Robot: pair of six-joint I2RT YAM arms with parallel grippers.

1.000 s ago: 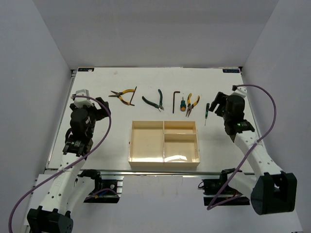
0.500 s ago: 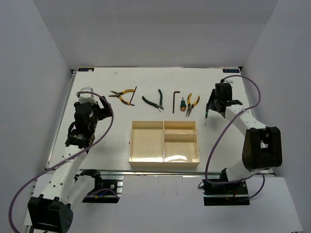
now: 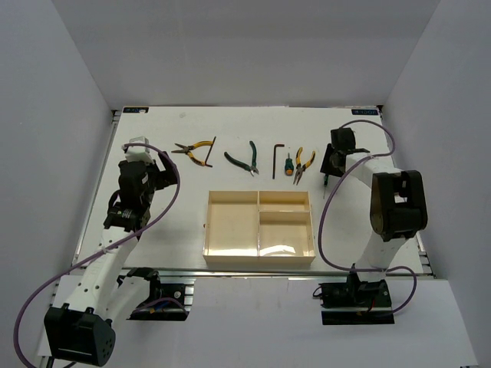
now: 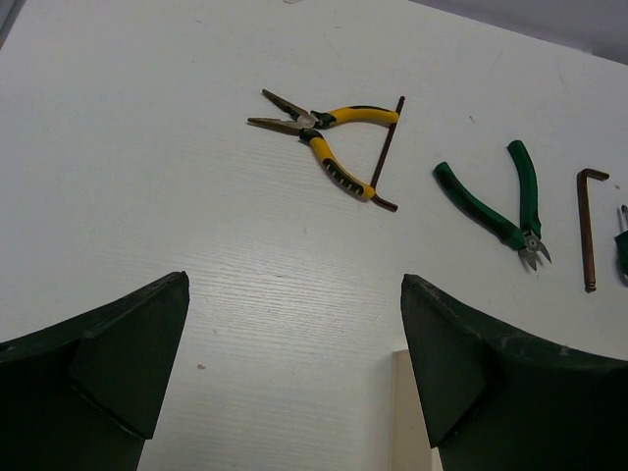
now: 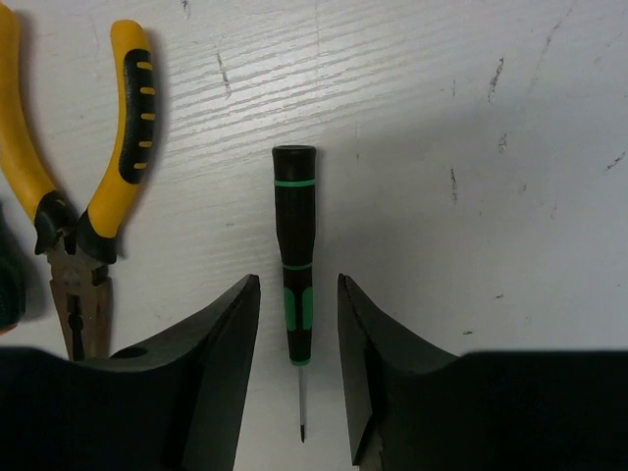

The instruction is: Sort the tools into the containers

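The cream three-compartment tray [image 3: 207, 230] lies mid-table with nothing in it. Behind it lies a row of tools: yellow-handled pliers [image 3: 194, 150] with a hex key [image 3: 210, 151], green-handled pliers [image 3: 242, 160], another hex key [image 3: 276, 159], a stubby green screwdriver [image 3: 288, 165] and more yellow pliers [image 3: 304, 164]. My right gripper [image 3: 328, 170] is open and low over a thin black-and-green screwdriver [image 5: 295, 255], with one jaw on each side of its handle and not touching it [image 5: 299, 294]. My left gripper [image 3: 161, 175] is open and empty [image 4: 294, 324], left of the tray.
In the left wrist view the yellow pliers [image 4: 329, 147], hex key [image 4: 385, 157], green pliers [image 4: 500, 196] and second hex key [image 4: 586, 226] lie ahead, and the tray corner [image 4: 402, 412] is by the right jaw. Yellow pliers [image 5: 74, 186] lie just left of the right gripper.
My right arm has swung back and left, bringing its gripper down over the thin screwdriver. My left gripper has stayed almost where it was.
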